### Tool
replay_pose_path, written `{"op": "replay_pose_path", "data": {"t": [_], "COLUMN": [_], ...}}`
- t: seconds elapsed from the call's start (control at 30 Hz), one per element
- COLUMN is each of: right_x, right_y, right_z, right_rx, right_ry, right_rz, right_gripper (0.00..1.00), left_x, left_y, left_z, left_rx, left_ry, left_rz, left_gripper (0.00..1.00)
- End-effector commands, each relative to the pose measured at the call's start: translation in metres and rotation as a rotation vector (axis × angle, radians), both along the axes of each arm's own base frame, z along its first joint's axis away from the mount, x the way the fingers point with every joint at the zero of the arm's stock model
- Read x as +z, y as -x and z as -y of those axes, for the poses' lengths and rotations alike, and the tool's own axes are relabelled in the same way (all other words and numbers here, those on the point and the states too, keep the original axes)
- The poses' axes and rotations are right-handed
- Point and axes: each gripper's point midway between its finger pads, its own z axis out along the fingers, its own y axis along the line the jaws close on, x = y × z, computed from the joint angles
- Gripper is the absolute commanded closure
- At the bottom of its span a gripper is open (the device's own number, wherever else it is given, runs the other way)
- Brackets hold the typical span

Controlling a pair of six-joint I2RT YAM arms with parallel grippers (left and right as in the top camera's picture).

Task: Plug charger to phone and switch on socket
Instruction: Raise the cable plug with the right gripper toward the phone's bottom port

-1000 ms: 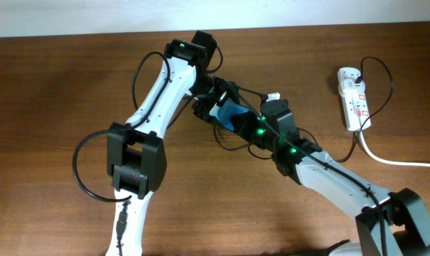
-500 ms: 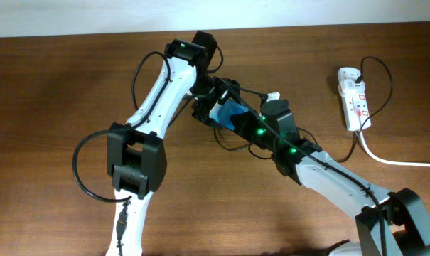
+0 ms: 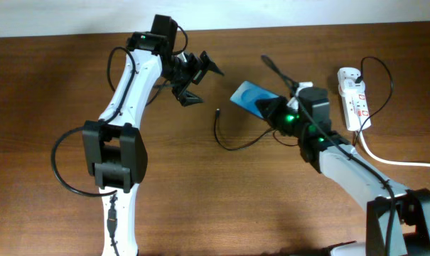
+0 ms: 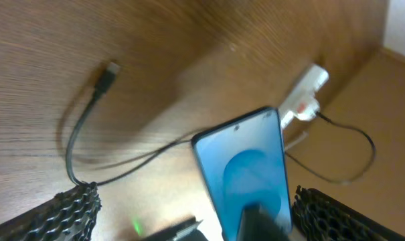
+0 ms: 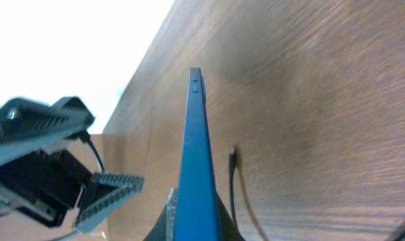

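A brown wooden table (image 3: 58, 85). At its far side the left gripper (image 3: 205, 85) hangs empty, fingers spread wide. At centre the right gripper (image 3: 268, 108) pinches the blue phone (image 3: 247, 95), raised and tilted. The white socket (image 3: 355, 96) lies far right. The black charger (image 3: 227, 147) curls just beside the phone, its tip free on the wood.

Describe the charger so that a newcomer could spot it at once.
On the wooden table, look near the middle, just below and left of the blue phone held by the right gripper. There the charger lies on the wood in a loose loop with a free plug tip. It is thin and black, unlike the thick white cord by the socket.
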Motion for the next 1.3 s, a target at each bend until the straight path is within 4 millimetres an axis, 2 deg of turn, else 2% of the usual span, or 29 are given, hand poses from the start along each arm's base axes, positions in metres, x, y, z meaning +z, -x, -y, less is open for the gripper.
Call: {"op": "replay_pose_path", "data": {"t": [0.0,0.07,0.13,0.2,0.27,0.33,0.43,0.47,0.53,0.6,0.63,0.7,0.8,0.87,1.03,1.07,1.1,1.2,1.27], "right_x": [0.077,0.105,0.127,0.133,0.130,0.135,0.146,0.146,0.139,0.131,0.128,0.124,0.121,0.121,0.121,0.121,0.121,0.121,0.121], "right_y": [-0.011,-0.017,-0.027,-0.033,-0.037,-0.040,-0.054,-0.059,-0.064,-0.078,-0.084,-0.091,-0.092,-0.092,-0.091,-0.091,-0.091,-0.091,-0.091], "right_z": [0.030,0.043,0.055,0.062,0.057,0.041,0.004,-0.012,-0.031,-0.049,-0.060,-0.078,-0.081,-0.080,-0.082,-0.082,-0.082,-0.083,-0.083], "right_rx": [-0.071,-0.162,-0.279,-0.425,-0.530,-0.514,-0.454,-0.427,-0.405,-0.396,-0.373,-0.336,-0.340,-0.343,-0.340,-0.340,-0.341,-0.339,-0.339], "right_ry": [-0.130,-0.199,-0.313,-0.427,-0.528,-0.543,-0.556,-0.559,-0.552,-0.545,-0.546,-0.548,-0.542,-0.542,-0.557,-0.559,-0.573,-0.576,-0.576], "right_rz": [0.159,0.209,0.243,0.217,0.180,0.216,0.217,0.209,0.190,0.176,0.165,0.150,0.143,0.143,0.132,0.131,0.120,0.117,0.117], "right_gripper": [0.96,0.96,0.96,0.96,0.96,0.96,0.96,0.96,0.96,0.96,0.96,0.96,0.96,0.96,0.96,0.96,0.96,0.96,0.83], "left_x": [0.064,0.089,0.102,0.109,0.111,0.114,0.120,0.119,0.111,0.103,0.110,0.122,0.132,0.134,0.144,0.144,0.144,0.143,0.143], "left_y": [-0.003,-0.007,-0.011,-0.013,-0.016,-0.019,-0.025,-0.030,-0.040,-0.050,-0.054,-0.058,-0.064,-0.067,-0.072,-0.072,-0.073,-0.076,-0.076], "left_z": [0.033,0.043,0.047,0.048,0.049,0.050,0.052,0.052,0.050,0.051,0.058,0.067,0.070,0.070,0.072,0.072,0.071,0.071,0.071], "left_rx": [-0.225,-0.284,-0.321,-0.339,-0.347,-0.338,-0.309,-0.279,-0.205,-0.131,-0.121,-0.125,-0.121,-0.094,-0.082,-0.081,-0.076,-0.065,-0.065], "left_ry": [0.362,0.492,0.550,0.574,0.576,0.580,0.593,0.579,0.516,0.459,0.474,0.505,0.524,0.526,0.547,0.547,0.543,0.534,0.534], "left_rz": [0.250,0.346,0.419,0.461,0.494,0.495,0.477,0.459,0.425,0.392,0.410,0.450,0.494,0.479,0.511,0.513,0.515,0.520,0.520], "left_gripper": [0.00,0.00,0.00,0.00,0.04,0.05,0.05,0.10,0.12,0.17,0.24,0.32,0.60,0.74,0.84,0.93,0.97,1.00,1.00]}}
